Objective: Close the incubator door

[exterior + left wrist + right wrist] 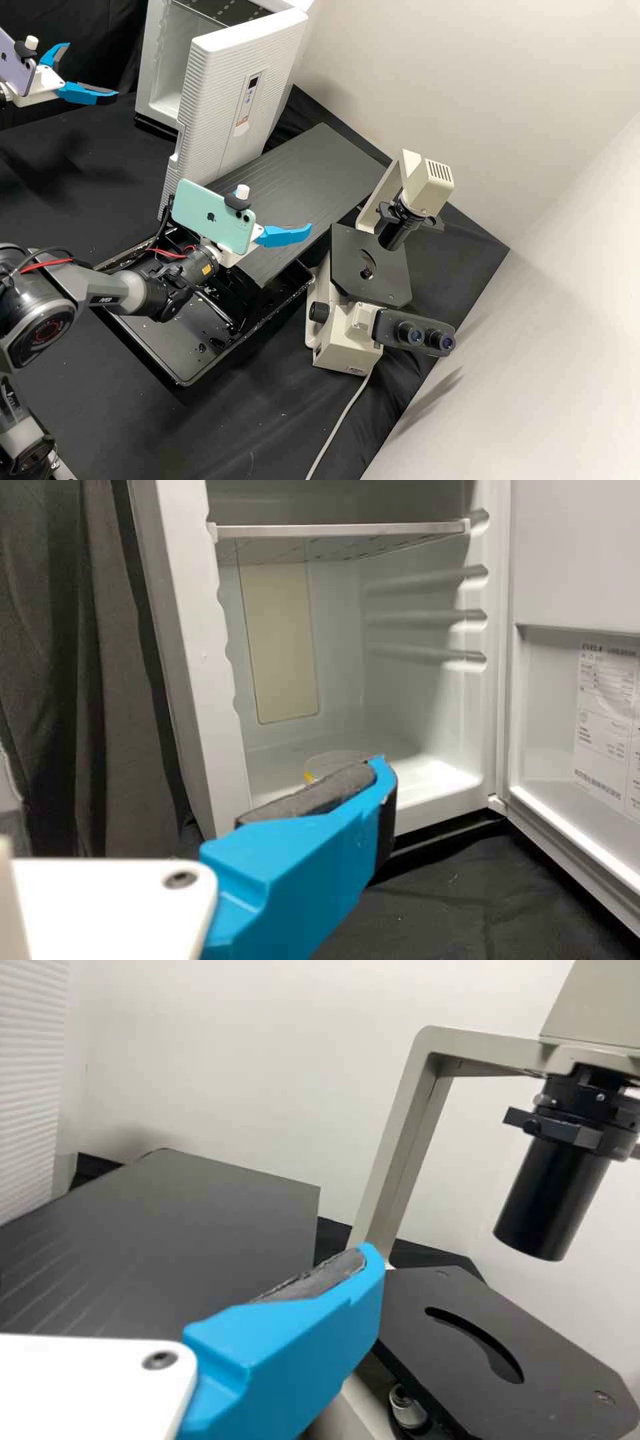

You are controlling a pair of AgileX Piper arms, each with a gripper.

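Note:
The white incubator [165,73] stands at the back with its ribbed door [215,100] swung open. My left gripper [91,71] is open and empty at the far left of the high view, apart from the incubator. The left wrist view has one blue finger of the left gripper [310,865] before the incubator's open interior [335,690], and the door's inner face [575,555]. In front of the door's outer side, my right gripper [285,235] stands open, its other finger mostly hidden behind the phone. The right wrist view shows the right gripper [290,1355] near the microscope.
A microscope [370,267] stands right of the right gripper. Beneath that arm is a black tray [180,383], with a dark grey panel [320,167] leaning behind it. A pale wall [520,133] borders the bench on the right.

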